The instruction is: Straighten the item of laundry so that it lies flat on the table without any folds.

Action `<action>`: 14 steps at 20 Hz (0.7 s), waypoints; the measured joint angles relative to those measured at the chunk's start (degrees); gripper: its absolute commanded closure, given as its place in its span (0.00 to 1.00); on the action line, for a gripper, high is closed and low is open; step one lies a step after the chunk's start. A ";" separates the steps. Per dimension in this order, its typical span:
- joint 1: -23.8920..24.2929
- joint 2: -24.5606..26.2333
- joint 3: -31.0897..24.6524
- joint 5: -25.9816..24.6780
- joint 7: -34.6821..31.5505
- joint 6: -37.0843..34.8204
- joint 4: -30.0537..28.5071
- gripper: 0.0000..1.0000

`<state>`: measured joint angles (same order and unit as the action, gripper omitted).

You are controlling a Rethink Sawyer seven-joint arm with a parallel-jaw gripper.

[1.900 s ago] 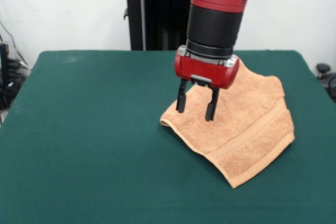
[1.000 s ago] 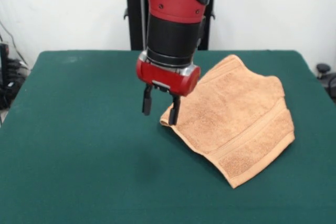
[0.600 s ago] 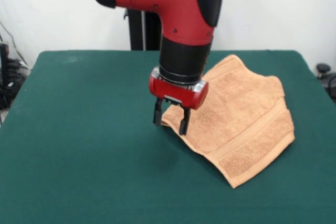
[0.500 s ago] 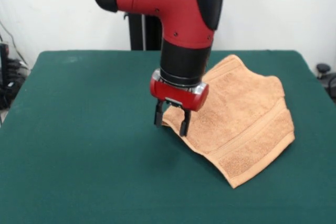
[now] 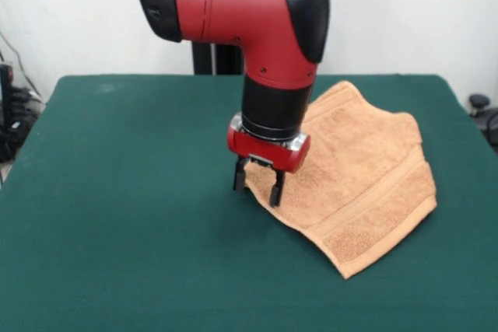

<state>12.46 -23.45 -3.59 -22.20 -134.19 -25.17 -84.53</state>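
**Gripper astride the towel's folded corner**

The red-and-black two-fingered gripper [image 5: 257, 189] stands parted, holding nothing, straddling the left corner of the soft tan terry-cloth hand towel [image 5: 354, 180]. The rest spreads to its right over the dark green felt table [image 5: 117, 215]. Light and limp, it should drape; pinch that doubled edge.

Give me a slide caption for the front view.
Open hand straddles the tan towel's folded corner on the green table.
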 measured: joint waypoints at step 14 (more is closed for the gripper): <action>-3.33 1.03 2.66 -1.92 0.01 5.85 -0.31 0.00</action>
<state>9.13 -22.42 -0.93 -24.13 -134.18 -19.32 -84.84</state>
